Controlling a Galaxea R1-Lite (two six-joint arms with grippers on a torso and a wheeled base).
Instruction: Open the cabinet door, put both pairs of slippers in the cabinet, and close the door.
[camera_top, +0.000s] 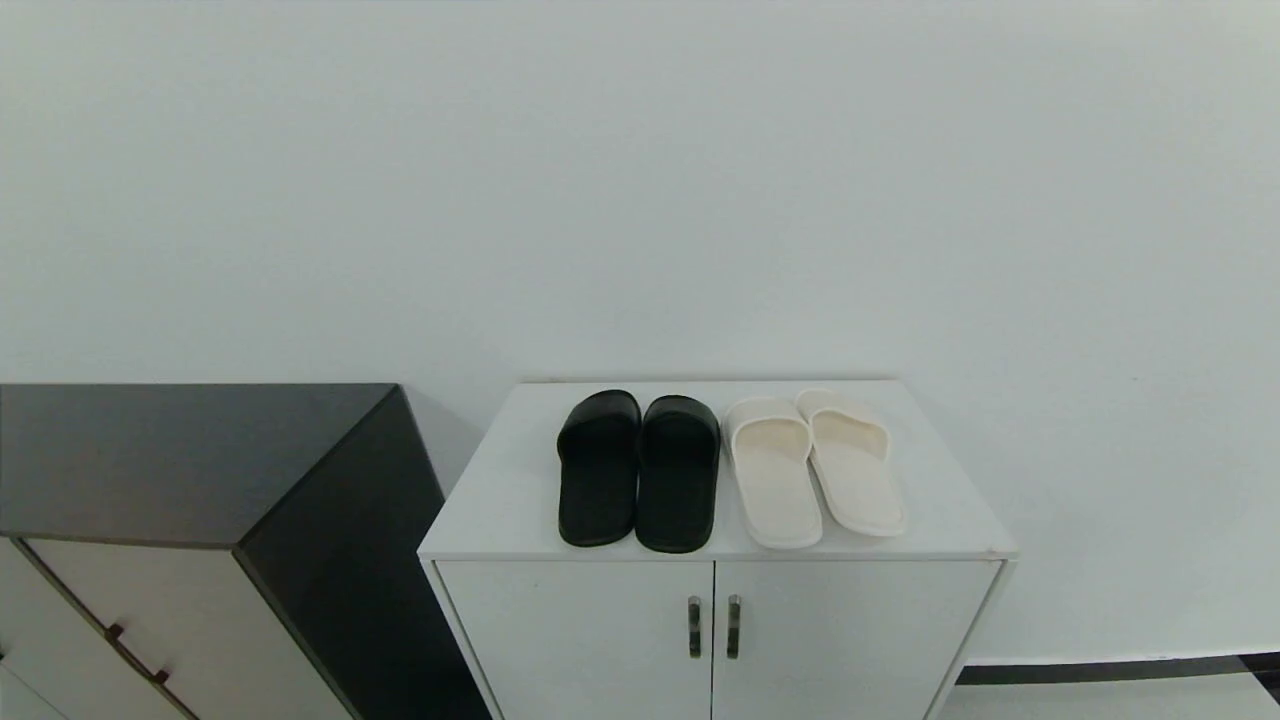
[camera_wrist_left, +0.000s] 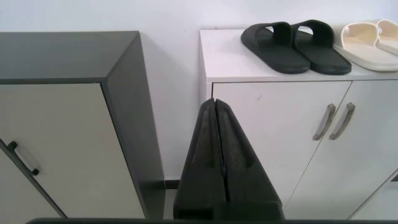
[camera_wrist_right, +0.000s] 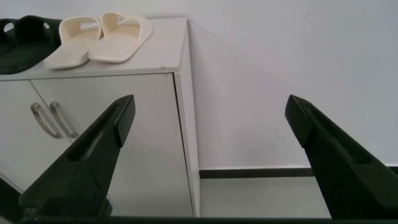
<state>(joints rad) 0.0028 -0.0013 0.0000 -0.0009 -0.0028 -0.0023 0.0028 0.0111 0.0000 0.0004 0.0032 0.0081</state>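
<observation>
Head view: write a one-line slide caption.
Black slippers and white slippers side by side atop a white cabinet, doors shut.

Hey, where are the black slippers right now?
In the head view the black slippers sit on top of the white cabinet, toward the robot's left, right beside the cream slippers and above the closed left door.
</observation>
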